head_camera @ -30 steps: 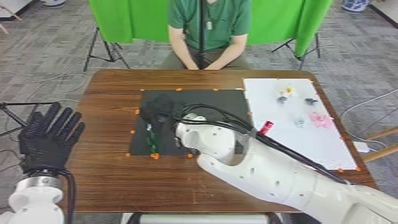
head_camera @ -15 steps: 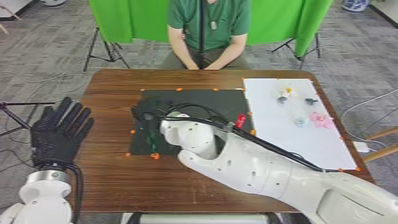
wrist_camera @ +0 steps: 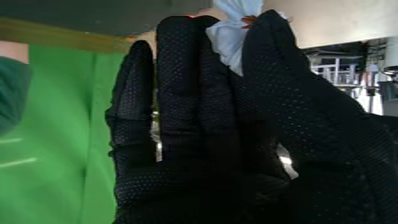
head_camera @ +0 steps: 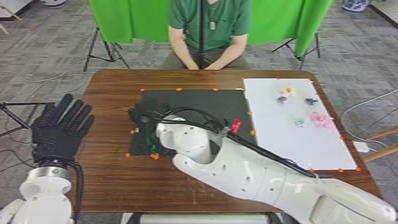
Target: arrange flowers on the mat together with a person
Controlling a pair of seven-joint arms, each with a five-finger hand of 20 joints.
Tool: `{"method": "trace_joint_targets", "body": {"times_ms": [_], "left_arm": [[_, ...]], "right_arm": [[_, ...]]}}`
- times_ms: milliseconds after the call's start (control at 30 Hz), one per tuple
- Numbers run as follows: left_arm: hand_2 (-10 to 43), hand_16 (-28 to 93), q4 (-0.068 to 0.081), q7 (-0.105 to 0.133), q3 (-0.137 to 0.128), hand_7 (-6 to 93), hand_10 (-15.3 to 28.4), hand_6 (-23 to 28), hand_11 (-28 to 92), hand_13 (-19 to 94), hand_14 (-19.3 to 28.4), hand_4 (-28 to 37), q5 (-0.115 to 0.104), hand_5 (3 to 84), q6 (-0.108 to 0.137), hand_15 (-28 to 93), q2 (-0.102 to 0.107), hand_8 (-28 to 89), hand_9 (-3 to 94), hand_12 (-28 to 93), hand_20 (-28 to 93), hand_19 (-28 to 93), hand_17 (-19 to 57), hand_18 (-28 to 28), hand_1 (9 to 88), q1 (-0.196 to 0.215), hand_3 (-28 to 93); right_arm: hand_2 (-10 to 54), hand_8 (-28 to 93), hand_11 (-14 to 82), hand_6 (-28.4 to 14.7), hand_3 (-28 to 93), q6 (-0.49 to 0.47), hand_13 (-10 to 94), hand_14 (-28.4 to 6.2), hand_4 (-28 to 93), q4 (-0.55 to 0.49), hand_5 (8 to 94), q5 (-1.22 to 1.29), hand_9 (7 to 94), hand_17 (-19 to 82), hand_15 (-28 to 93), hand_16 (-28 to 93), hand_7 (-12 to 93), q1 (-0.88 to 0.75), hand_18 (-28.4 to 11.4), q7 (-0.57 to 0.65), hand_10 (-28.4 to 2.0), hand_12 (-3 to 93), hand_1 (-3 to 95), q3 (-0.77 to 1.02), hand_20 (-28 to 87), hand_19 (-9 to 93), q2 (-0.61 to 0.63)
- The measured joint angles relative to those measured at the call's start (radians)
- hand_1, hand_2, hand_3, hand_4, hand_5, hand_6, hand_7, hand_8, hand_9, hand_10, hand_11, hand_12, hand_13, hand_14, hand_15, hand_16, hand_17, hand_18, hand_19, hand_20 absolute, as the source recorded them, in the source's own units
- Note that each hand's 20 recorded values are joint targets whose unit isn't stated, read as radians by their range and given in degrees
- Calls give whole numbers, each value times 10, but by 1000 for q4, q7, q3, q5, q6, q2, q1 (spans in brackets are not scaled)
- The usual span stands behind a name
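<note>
The right hand (head_camera: pixel 149 114) is over the dark mat (head_camera: pixel 226 97), a pale flower (wrist_camera: pixel 228 44) pinched between its thumb and fingers. Well to its right, a pink flower (head_camera: pixel 322 120) lies on a white sheet (head_camera: pixel 306 150). The left hand (head_camera: pixel 57 134) is open, fingers straight, beside the surface (head_camera: pixel 107 180).

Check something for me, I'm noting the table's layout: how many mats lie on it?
2. The dark mat lies mid-table, partly hidden by the right hand and arm; the white mat lies to its right. Another could be hidden under the arm.
</note>
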Motion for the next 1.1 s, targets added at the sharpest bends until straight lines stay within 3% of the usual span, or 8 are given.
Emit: {"method": "trace_joint_targets", "body": {"times_ms": [133, 300, 867, 933, 1033, 1100], "left_arm": [[140, -81, 0, -4, -3, 144, 144, 72, 211, 247, 132, -283, 0, 373, 0, 320, -1, -117, 327, 79, 118, 333, -66, 128, 292, 1, 713], [139, -82, 0, -2, -12, 145, 145, 71, 211, 247, 132, -283, -3, 373, 0, 321, -1, -116, 328, 77, 117, 333, -66, 128, 291, 8, 716], [138, -81, 0, 1, -25, 145, 144, 72, 210, 247, 134, -283, -21, 374, -1, 323, -14, -117, 328, 78, 115, 334, -66, 129, 291, 27, 715], [138, -81, 0, 1, -29, 144, 145, 72, 210, 247, 134, -283, -21, 375, -1, 323, -16, -116, 329, 78, 116, 335, -67, 129, 291, 29, 715], [138, -80, 1, 1, -31, 142, 146, 73, 211, 246, 135, -283, -21, 376, -1, 324, -18, -116, 330, 78, 116, 335, -67, 129, 291, 32, 714], [138, -79, 1, 0, -31, 141, 146, 72, 211, 246, 136, -283, -21, 376, -2, 326, -19, -116, 330, 78, 115, 335, -67, 129, 291, 32, 714]], "right_arm": [[-95, -37, 231, 8, 708, -82, 547, -73, -283, -4, 563, -7, 627, 275, 442, 327, 359, -29, -174, -1, -112, 270, 524, 37, 318, 683, -10], [-95, -146, 247, 8, 747, -71, 538, -87, -283, -10, 562, -12, 609, 270, 463, 280, 306, -34, -175, -1, -121, 227, 492, 26, 311, 683, -7], [-95, -137, 118, -31, 728, -112, 527, -107, -283, -84, 563, -50, 578, 255, 454, 215, 155, -98, -187, -32, -144, 155, 386, 90, 295, 669, 6], [-65, -142, 115, -26, 693, -110, 529, -108, -282, -90, 572, -51, 578, 255, 451, 213, 155, -103, -188, -36, -143, 151, 372, 88, 293, 669, 11], [80, -156, 112, -3, 563, -102, 538, -111, -281, -92, 601, -50, 590, 258, 446, 211, 167, -106, -189, -37, -141, 147, 400, 83, 283, 668, 18], [112, -147, 111, 11, 507, -91, 541, -109, -279, -92, 608, -45, 595, 257, 441, 213, 175, -106, -185, -34, -137, 147, 448, 76, 278, 666, 22]]}}
